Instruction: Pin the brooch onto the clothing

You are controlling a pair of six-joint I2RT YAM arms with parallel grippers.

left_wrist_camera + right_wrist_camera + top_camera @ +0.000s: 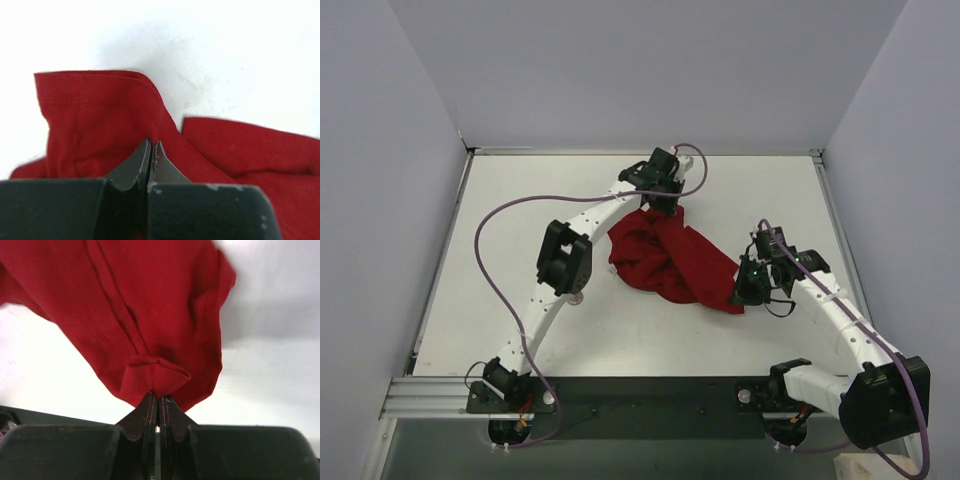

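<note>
Red soft fabric, a crumpled T-shirt (670, 258), lay bunched near the middle of the white worktop (520, 210). Nearest to me, at the shirt's right-hand end, the right tool (750, 288) had its fingers pressed together on a small folded nub of cloth. In its wrist view the fabric fanned out from that pinch. Farther back, at the shirt's far edge, the left tool (665, 205) was likewise clamped on a raised ridge of fabric, close to a stitched hem. What looked like the brooch lay on the worktop to the left of the shirt, and a small white label was visible at the shirt's left edge.

With both ends held and the middle in heavy folds, the step looked to me like spreading the shirt flat. Doing it well would probably mean drawing the two tools apart evenly, staying low over the worktop, and stopping once the cloth went taut. A hard pull could slip the thin folds out of either pinch.
</note>
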